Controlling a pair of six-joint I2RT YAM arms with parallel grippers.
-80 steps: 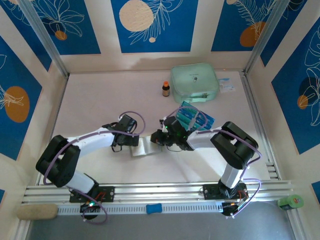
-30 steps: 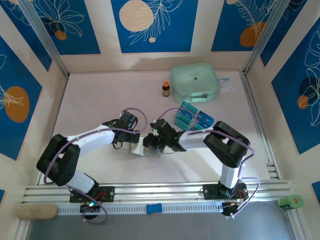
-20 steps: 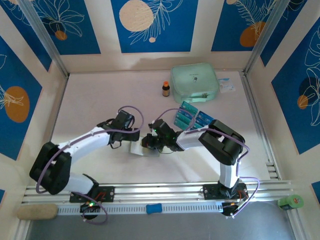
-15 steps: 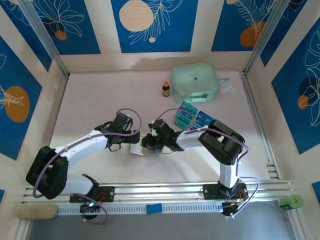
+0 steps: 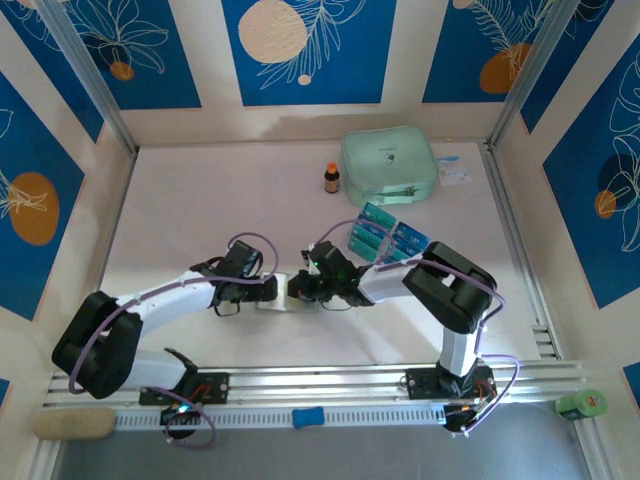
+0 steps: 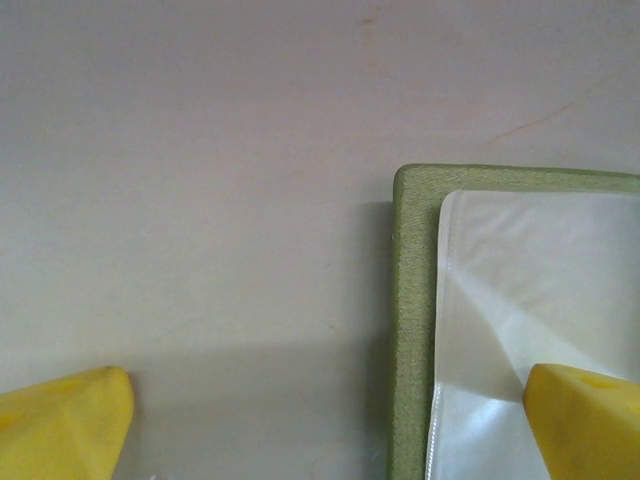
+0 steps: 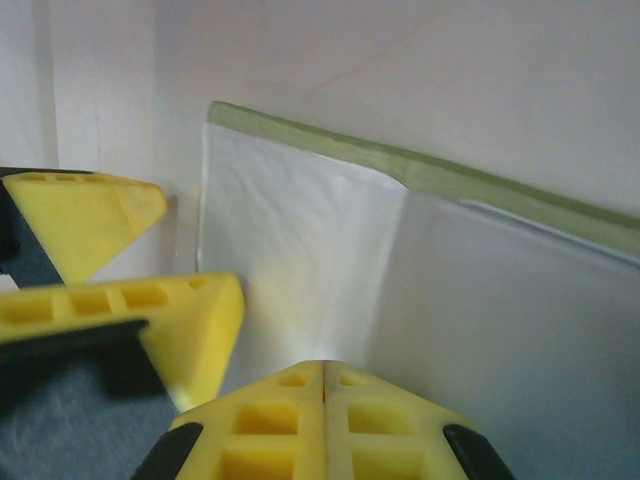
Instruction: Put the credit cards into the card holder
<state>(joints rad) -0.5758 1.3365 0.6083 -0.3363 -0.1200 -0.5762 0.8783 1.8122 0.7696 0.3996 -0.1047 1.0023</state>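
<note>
Right gripper (image 7: 324, 370), jaws together, over the open card holder's (image 7: 300, 240) clear pockets.

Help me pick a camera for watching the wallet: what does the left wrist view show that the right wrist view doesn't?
Left wrist, not right wrist: the left gripper seen from its own side, fingers wide apart, one fingertip over the clear pocket, the other over bare table. It also shows the card holder at its rounded corner.
Right wrist, not left wrist: the right gripper, shut and pointing at the pocket, and the fold running across the lining.
Both: the open card holder, with an olive border around the clear pocket.
</note>
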